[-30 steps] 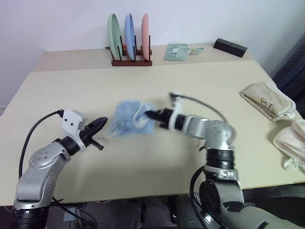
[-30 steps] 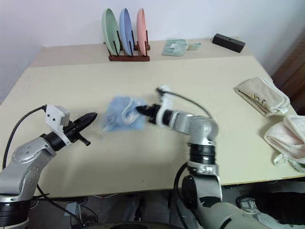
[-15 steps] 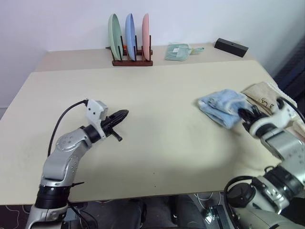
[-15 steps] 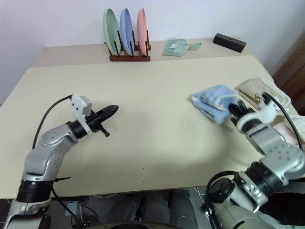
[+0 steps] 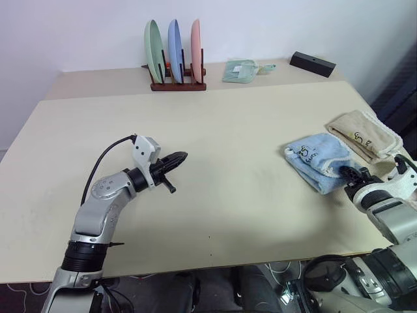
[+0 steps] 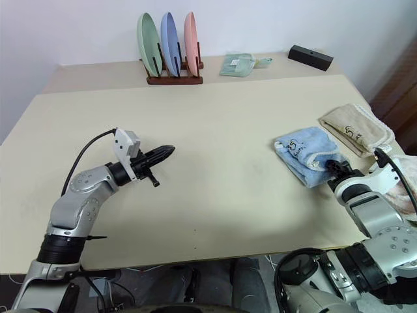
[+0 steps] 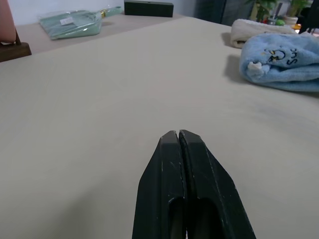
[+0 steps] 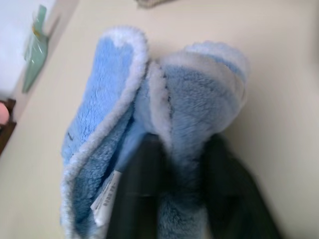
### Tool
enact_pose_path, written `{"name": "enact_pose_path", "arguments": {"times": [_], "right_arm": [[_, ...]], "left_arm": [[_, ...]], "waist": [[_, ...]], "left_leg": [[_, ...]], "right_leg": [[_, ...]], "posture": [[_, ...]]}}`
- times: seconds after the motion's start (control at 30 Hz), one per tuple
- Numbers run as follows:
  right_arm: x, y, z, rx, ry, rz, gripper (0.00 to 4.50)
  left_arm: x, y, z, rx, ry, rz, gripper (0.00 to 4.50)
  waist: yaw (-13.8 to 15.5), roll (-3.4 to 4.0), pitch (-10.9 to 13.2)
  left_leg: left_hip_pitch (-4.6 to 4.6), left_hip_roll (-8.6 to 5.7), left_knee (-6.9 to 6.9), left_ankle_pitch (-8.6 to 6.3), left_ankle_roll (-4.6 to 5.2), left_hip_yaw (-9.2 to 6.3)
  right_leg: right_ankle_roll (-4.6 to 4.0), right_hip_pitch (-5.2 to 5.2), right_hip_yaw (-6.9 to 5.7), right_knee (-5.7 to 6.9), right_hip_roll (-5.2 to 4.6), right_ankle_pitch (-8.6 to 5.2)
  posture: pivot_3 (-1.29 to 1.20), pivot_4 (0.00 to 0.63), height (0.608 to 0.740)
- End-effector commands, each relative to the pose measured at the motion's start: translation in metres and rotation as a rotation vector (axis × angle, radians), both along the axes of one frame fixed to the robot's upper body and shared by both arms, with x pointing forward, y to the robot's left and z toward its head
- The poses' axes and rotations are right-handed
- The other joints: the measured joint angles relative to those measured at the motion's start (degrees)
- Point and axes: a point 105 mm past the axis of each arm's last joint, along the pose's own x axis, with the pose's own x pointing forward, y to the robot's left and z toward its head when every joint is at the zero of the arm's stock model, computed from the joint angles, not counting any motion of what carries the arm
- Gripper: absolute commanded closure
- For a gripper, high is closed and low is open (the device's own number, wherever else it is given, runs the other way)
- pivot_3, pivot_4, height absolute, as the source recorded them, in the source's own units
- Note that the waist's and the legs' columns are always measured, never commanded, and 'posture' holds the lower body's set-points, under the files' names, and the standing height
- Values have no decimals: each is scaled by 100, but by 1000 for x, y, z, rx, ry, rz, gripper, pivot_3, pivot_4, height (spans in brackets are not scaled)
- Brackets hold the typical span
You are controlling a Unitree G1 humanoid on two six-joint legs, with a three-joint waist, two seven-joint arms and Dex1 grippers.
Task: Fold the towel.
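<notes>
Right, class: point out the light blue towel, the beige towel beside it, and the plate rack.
light blue towel (image 5: 318, 158), left eye view, middle of its folded top.
beige towel (image 5: 362, 134), left eye view, centre of its upper face.
plate rack (image 5: 178, 85), left eye view, its wooden base.

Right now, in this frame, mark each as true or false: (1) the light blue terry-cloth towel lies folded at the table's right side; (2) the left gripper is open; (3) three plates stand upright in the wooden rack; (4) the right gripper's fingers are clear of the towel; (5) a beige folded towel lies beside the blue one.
1. True: the light blue terry-cloth towel lies bunched in folds on the table, at its right side.
2. False: the left gripper is shut, holding nothing.
3. True: three plates stand in the wooden rack.
4. False: the right gripper has towel between its fingers.
5. True: the beige folded towel lies beside it.
</notes>
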Motion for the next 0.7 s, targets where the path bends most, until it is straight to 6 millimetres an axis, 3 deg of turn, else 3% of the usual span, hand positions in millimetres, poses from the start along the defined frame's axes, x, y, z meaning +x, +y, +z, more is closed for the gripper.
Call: {"name": "enact_pose_path", "arguments": {"times": [0.03, 0.13, 0.33, 0.47, 0.57, 0.7], "right_arm": [[-5, -14, 22, -117, -25, -46, 1635], [-8, -24, 34, -288, 25, -38, 226], [3, -18, 86, -834, -33, 119, 226], [23, 33, 113, -1118, -231, 401, 226], [33, 73, 111, -1175, -389, 628, 226], [43, 101, 98, -1175, -482, 804, 226]], "left_arm": [[-1, -1, 8, 1, -47, -14, 4500], [0, 2, 8, 4, -48, -1, 4500], [17, 34, 12, 40, -88, 135, 4500], [29, 61, 18, 89, -138, 278, 4500], [30, 88, 15, 161, -149, 387, 4500], [20, 107, 15, 185, -155, 444, 4500]], "waist": [[-1, 0, 0], [6, 0, 0], [-24, 2, 0], [-29, -3, 2], [-27, -13, 5], [29, -17, 8]], "left_leg": [[-1, 0, 0, 0, 0, 0], [-1, 0, 0, 0, 0, 1], [4, 2, 1, 0, 0, 10], [13, 8, 2, 0, 0, 18], [10, 10, 3, 1, -1, 17], [2, 7, 4, -1, 2, 16]], "right_leg": [[0, 0, 0, 0, 0, 0], [0, 0, 0, 0, -1, 0], [1, 2, -1, -1, 4, -1], [3, 10, -2, -1, 8, 0], [3, 10, -4, -6, 9, 0], [4, 5, -4, -13, 4, 1]], "posture": [[0, 150, 733], [0, 150, 733], [0, 150, 733], [0, 150, 733], [0, 150, 733], [0, 150, 733]]}}
